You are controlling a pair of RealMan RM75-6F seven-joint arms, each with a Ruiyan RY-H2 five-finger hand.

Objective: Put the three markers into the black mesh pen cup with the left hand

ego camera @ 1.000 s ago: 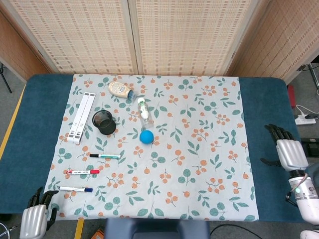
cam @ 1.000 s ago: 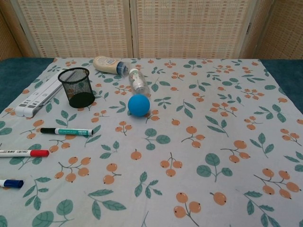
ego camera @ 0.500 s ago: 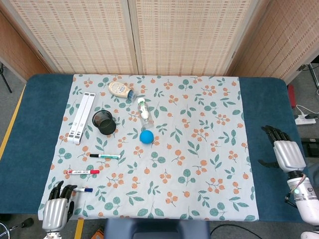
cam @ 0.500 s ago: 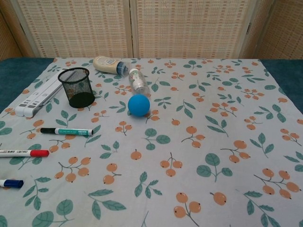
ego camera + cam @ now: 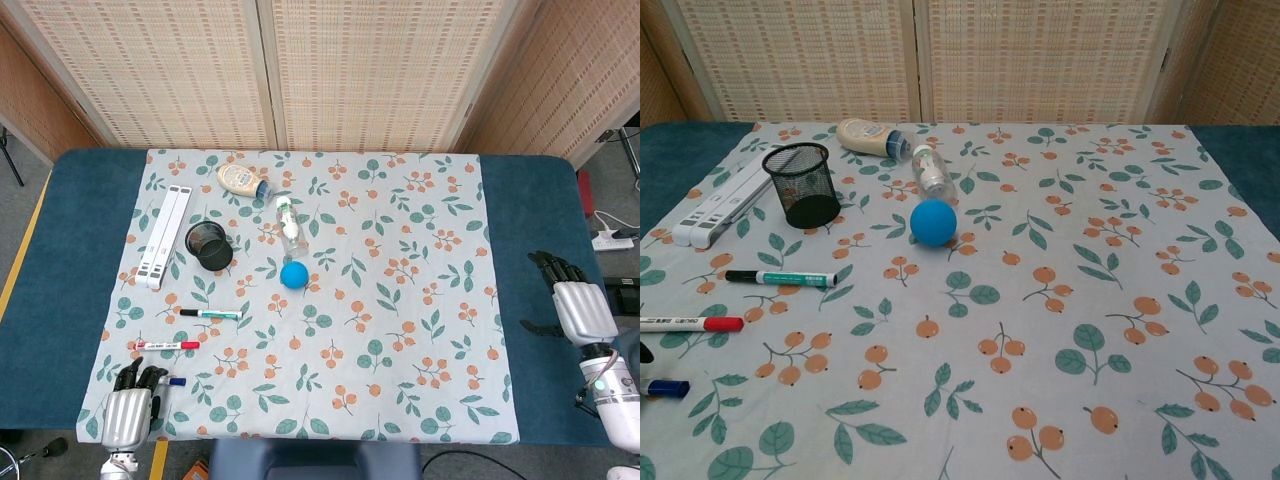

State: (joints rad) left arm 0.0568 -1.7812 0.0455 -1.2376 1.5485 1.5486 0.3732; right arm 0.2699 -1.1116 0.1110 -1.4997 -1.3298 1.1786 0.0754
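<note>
Three markers are found lying flat on the leaf-and-berry cloth (image 5: 400, 250), none yet in the black mesh pen cup (image 5: 207, 245). The black-capped marker (image 5: 211, 314) is nearest the cup, the red-capped marker (image 5: 167, 346) lies next towards the robot, and the blue-capped marker (image 5: 172, 381) lies at the near edge, largely hidden in the head view. The cup is seen upright and apparently empty, beside a white folded stand (image 5: 162, 236).

The left hand (image 5: 128, 415) is placed at the near-left corner, its fingers (image 5: 140, 376) slightly spread and reaching over the blue-capped marker; nothing is seen to be held, and contact cannot be confirmed. The right hand (image 5: 578, 310) is held above the blue surface (image 5: 60, 230) at the far right, fingers extended and empty.

Risks are judged as follows. The marker is thin, round and flat on the cloth, so it could be rolled or pushed off the near edge by a poorly centred closure. The cloth could be bunched by dragging fingers. During transfer, the light cup could be tipped by a marker striking its rim. A blue ball (image 5: 293, 275) and two bottles lie near the cup and could be disturbed.
</note>
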